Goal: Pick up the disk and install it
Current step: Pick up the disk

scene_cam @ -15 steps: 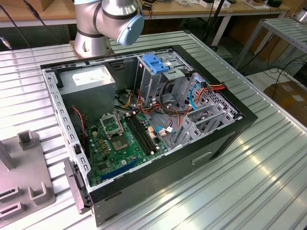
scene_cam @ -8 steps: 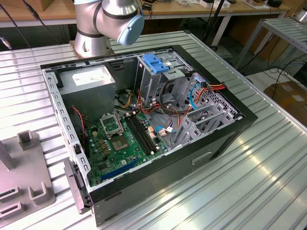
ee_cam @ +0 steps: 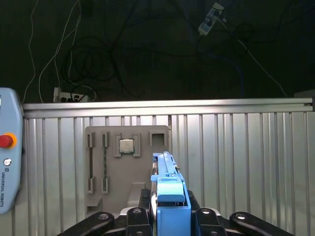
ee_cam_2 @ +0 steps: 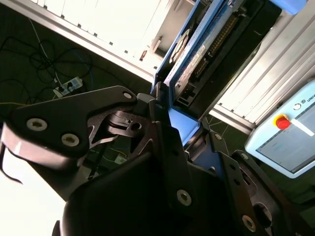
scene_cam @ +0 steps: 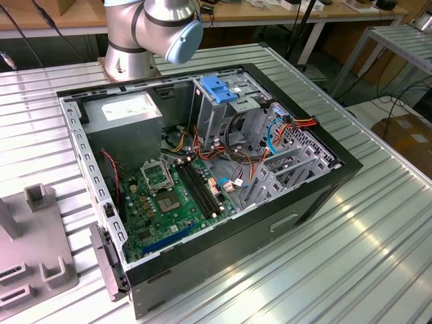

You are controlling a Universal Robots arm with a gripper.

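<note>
The picking-up part looks done: the hand [ee_cam: 170, 222] is closed narrow on the disk [ee_cam: 170, 196], its dark fingers [ee_cam: 139, 216] pressing on either side of the blue plastic frame. In the first wrist view the disk stands on edge between them. In the second wrist view its labelled face and its dark connector side run away from the hand, clear of any surface. The disk is therefore in the air, above the ribbed metal bench [ee_cam: 236, 162], with a grey fixture plate [ee_cam: 110, 189] carrying a small square chip [ee_cam: 127, 145] on the bench beyond it. How far it hangs from the computer case [scene_cam: 223, 251] I cannot tell. In the exterior view that case lies open in the middle of the bench, with the motherboard [scene_cam: 169, 202] toward its near side, the grey metal box with a white sticker [scene_cam: 125, 115] at its far left, and the grey cage [scene_cam: 209, 118] with a blue handle [scene_cam: 219, 88] at its far side among loose cables [scene_cam: 233, 165]. The step in hand, by my reading, is carrying the disk to be installed. That calls for a firm grip, squaring the blue frame to the cage's slot, and keeping the cables out of the way.
</note>
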